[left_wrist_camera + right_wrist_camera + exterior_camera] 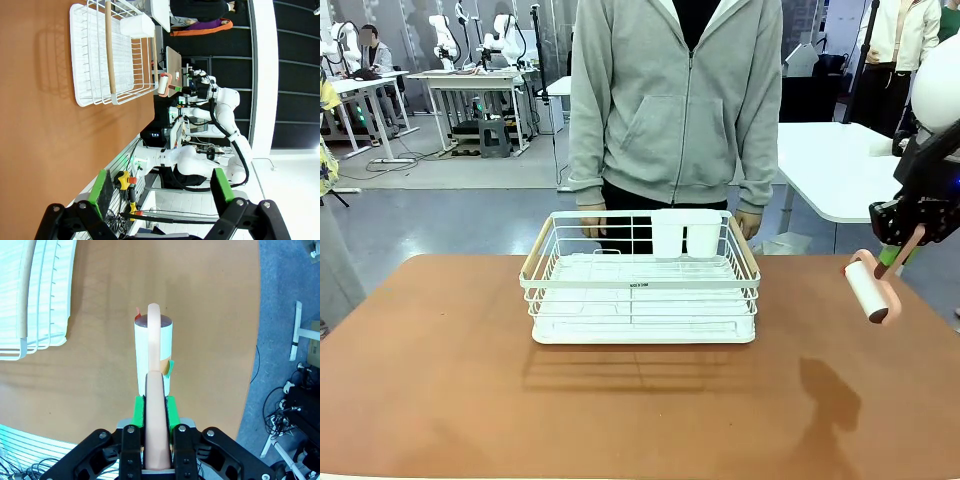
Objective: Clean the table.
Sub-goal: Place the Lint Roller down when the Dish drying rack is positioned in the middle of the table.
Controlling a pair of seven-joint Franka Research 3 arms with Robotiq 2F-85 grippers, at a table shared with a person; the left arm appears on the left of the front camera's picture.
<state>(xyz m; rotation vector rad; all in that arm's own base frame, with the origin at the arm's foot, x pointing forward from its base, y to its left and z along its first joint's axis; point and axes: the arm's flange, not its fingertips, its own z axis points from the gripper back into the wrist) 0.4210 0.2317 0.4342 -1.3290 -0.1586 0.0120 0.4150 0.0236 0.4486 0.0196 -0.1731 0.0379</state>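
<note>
The right gripper (pixel 901 247) was clamped on the salmon-pink handle of a lint roller (pixel 871 285), the green pads (pixel 139 409) pressing the handle from both sides. The roller's white drum hung in the air over the right side of the table (pixel 440 400), clear of the tabletop. In the right wrist view, the drum (pixel 152 355) appeared over the reddish-brown surface, with the handle arching over it. The left gripper (pixel 160 187) stood with its fingers apart and nothing between them, held off the near-left edge of the table. A white wire dish rack (pixel 640 285) rested at the centre-far portion of the table. A person in a grey hooded jacket (pixel 675 100) stood directly behind the rack at the far edge.
</note>
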